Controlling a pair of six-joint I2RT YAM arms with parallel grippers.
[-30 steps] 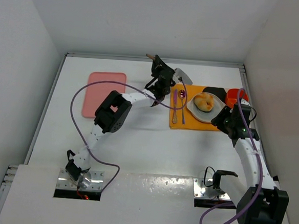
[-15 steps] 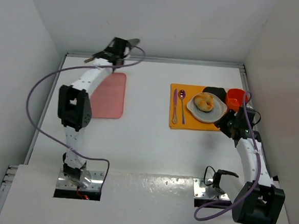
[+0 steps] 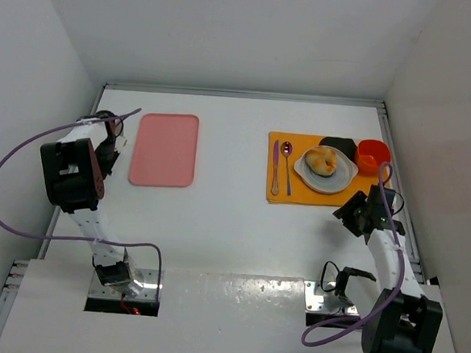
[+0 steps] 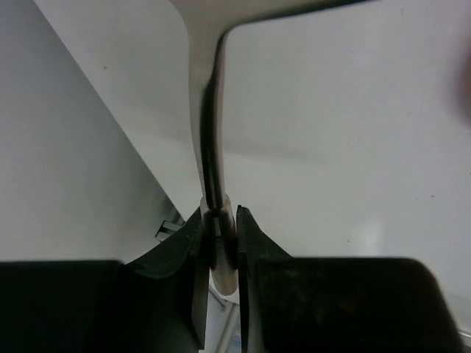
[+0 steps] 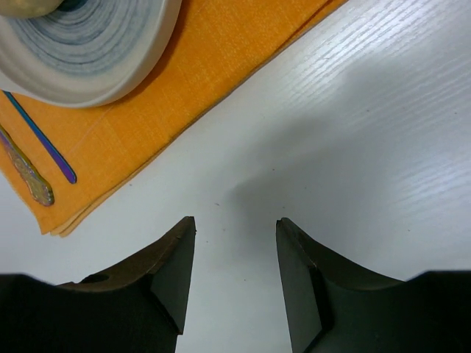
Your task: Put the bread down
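The bread [image 3: 323, 160], a golden bun, lies on a white plate [image 3: 338, 182] on the orange mat [image 3: 299, 193] at the back right. My right gripper [image 3: 352, 214] is open and empty, low over the table just in front of the mat's near right corner; in the right wrist view the gripper [image 5: 235, 224] faces bare table, with the plate [image 5: 96, 59] at the upper left. My left gripper [image 3: 109, 127] is at the far left edge, away from the bread. In the left wrist view the gripper [image 4: 219, 220] is shut on a metal utensil [image 4: 208, 132].
A pink tray [image 3: 165, 148] lies at the back left. On the mat's left side lie a purple spoon [image 3: 286, 160] and a gold utensil [image 3: 275, 170]. A black bowl [image 3: 337, 143] and an orange cup [image 3: 372, 156] stand behind the plate. Walls enclose the table.
My left arm swung from beside the mat, over the back, to the far left edge, keeping the utensil. My right gripper drew back from the plate toward the near side.
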